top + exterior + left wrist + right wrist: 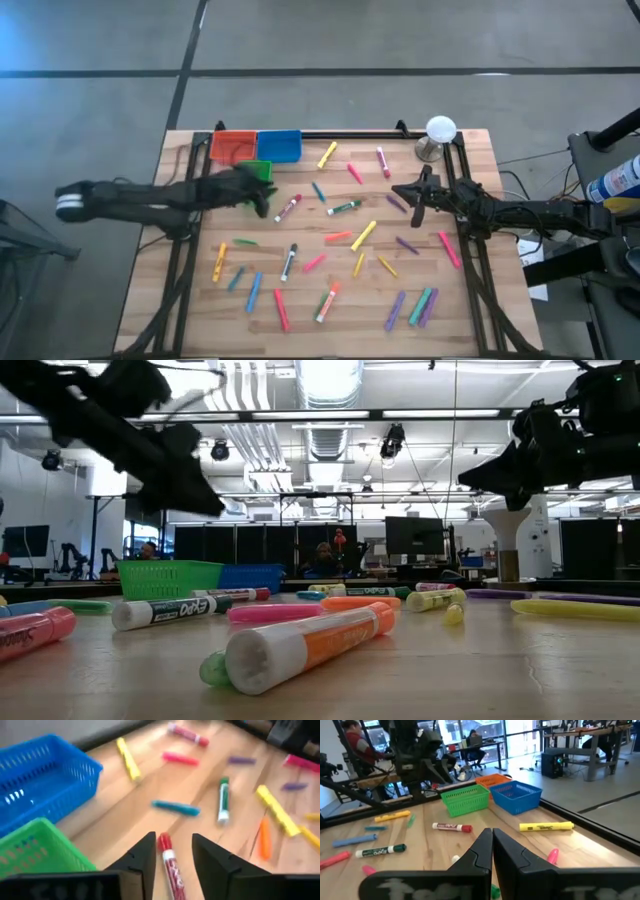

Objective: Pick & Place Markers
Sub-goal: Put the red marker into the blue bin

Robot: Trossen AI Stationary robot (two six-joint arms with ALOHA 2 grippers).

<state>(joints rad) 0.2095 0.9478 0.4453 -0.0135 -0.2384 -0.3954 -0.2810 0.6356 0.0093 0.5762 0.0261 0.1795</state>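
Roughly two dozen markers [363, 236] are scattered over the table [470, 300]; none can be seen in the bins [256, 146], so nearly everything's left. The left gripper [171, 857] is spread apart over a red marker [171, 866] near the green bin [35, 850], while the right gripper [492, 845] is parked pinched together, empty.

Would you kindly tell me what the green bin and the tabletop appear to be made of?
The green bin looks like moulded plastic: its walls are an open lattice in one uniform bright colour. The tabletop appears to be wood, probably butcher block, with pale glued strips, visible grain and a slight sheen.
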